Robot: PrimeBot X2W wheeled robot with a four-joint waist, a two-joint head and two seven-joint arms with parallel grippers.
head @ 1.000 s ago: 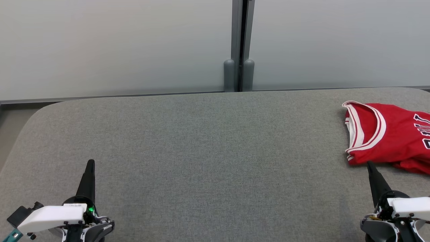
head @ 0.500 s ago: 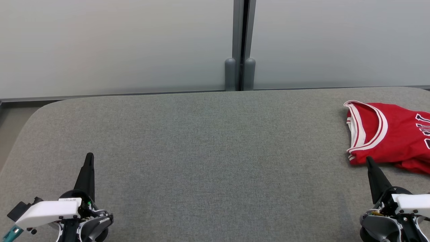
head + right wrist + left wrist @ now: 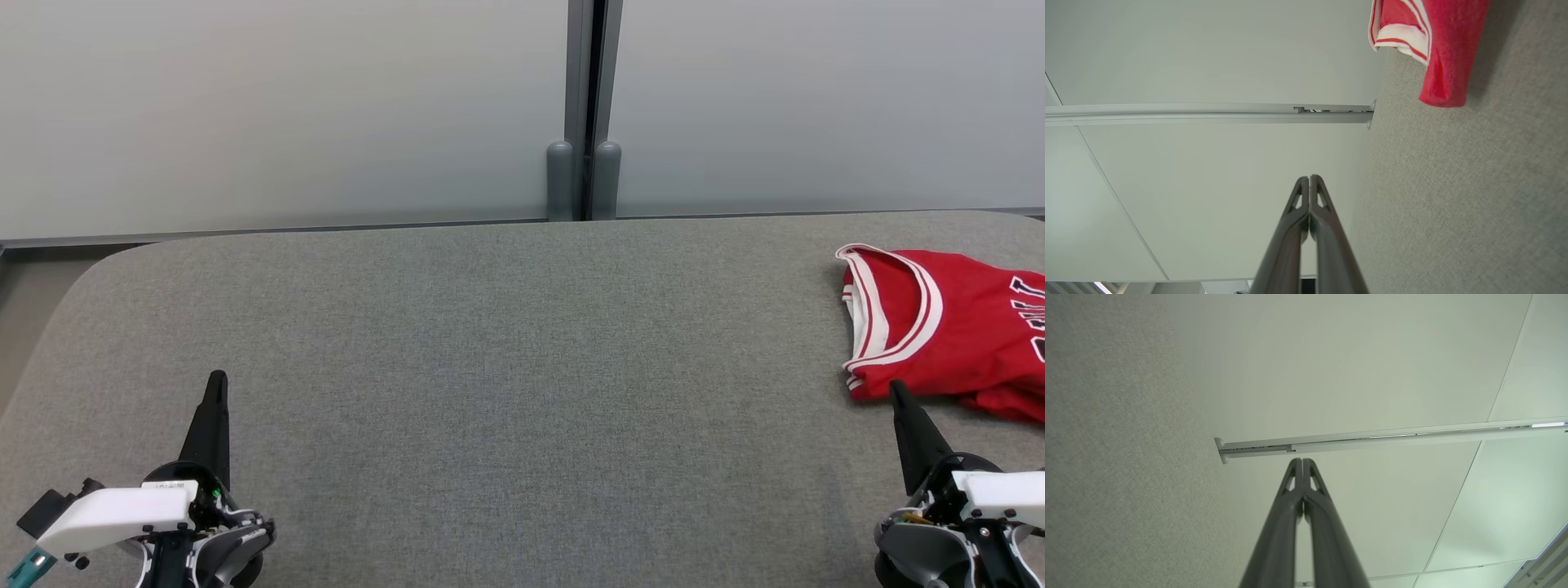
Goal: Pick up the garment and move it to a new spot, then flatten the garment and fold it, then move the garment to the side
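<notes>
My left gripper (image 3: 217, 380) and right gripper (image 3: 896, 387) are both clenched and empty, over a grey fabric tabletop (image 3: 522, 367). A red basketball jersey (image 3: 955, 327) with white trim lies just beyond my right fingertips. Its dark lettering is cut off and unreadable.

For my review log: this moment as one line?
red white-trimmed jersey: rumpled on grey fabric table, right side | left gripper: shut, empty | right gripper: shut, empty, short of jersey
</notes>
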